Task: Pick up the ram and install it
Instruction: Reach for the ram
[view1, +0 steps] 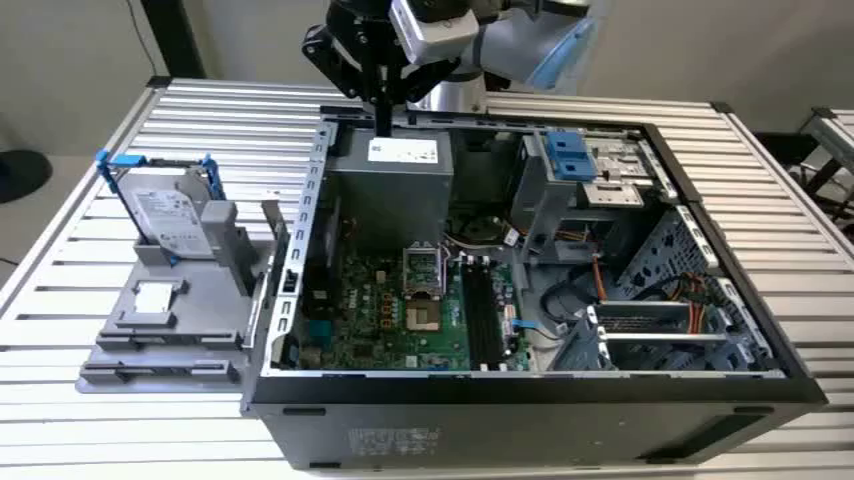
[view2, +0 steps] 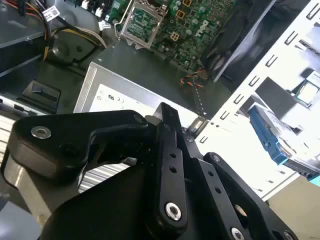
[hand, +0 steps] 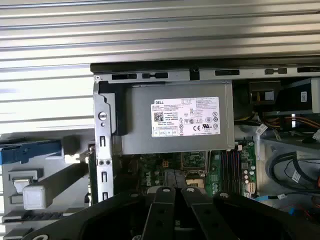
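**Ram:** cannot be picked out with certainty in any view. Nothing green or board-like shows at the gripper, and it is unclear whether a stick sits in the slots.

**Gripper** (view1: 384, 128): hangs pointing down over the far end of the case, just above the power supply. Its fingers (hand: 162, 210) are drawn together, with no visible gap and nothing seen between them. In the second wrist view the tip (view2: 167, 112) lies over the power supply's labelled edge.

**Power supply** (view1: 394, 180): a grey box with a white label, set in the case's far corner toward the exterior view's left. It also appears in both wrist views (hand: 175, 125) (view2: 140, 65).

**Motherboard** (view1: 380, 310): green, lying flat on the case floor, on the near side of the power supply.

**Socket** (view1: 422, 270): a metal frame near the board's middle (view2: 145, 20).

**Slots** (view1: 478, 310): long and black, just beside the socket on the exterior view's right (hand: 230, 165).

**Case** (view1: 534, 385): black, lying on its side with the side panel off.

**Tray** (view1: 134, 335): grey, just outside the case on the exterior view's left.

**Hard drive** (view1: 174, 215): silver in a blue-edged frame, standing tilted at the tray's far end.

**Table** (view1: 80, 420): slatted metal, beneath the case and tray.
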